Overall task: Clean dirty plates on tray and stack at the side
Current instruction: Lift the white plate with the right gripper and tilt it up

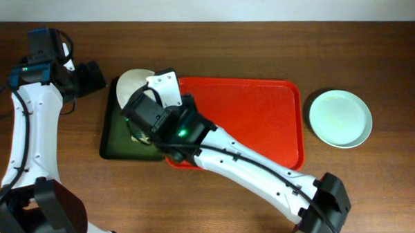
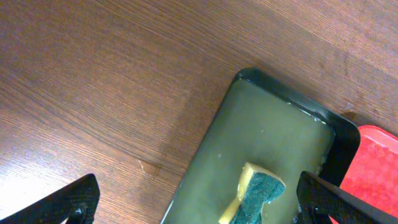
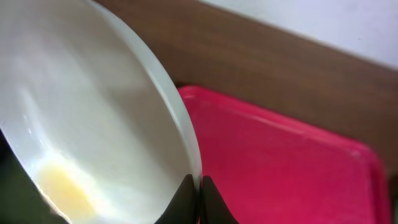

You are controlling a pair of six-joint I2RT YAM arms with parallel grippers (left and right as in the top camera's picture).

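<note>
Brown table (image 1: 231,41) bore a dark green tray (image 2: 267,124); over it the right gripper (image 3: 200,198) pinched the rim of the tilted cream-white plate (image 3: 93,106), the empty, wide-open left gripper (image 2: 199,205) off to the left.

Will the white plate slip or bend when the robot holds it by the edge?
Probably stiff: the white plate shows no bend though the jaws pinch only its thin rim. It looks smooth and glossy, so it might slip or swing in that small grip.

Brown wooden table (image 1: 265,49), pale wall (image 3: 323,25) behind.
</note>
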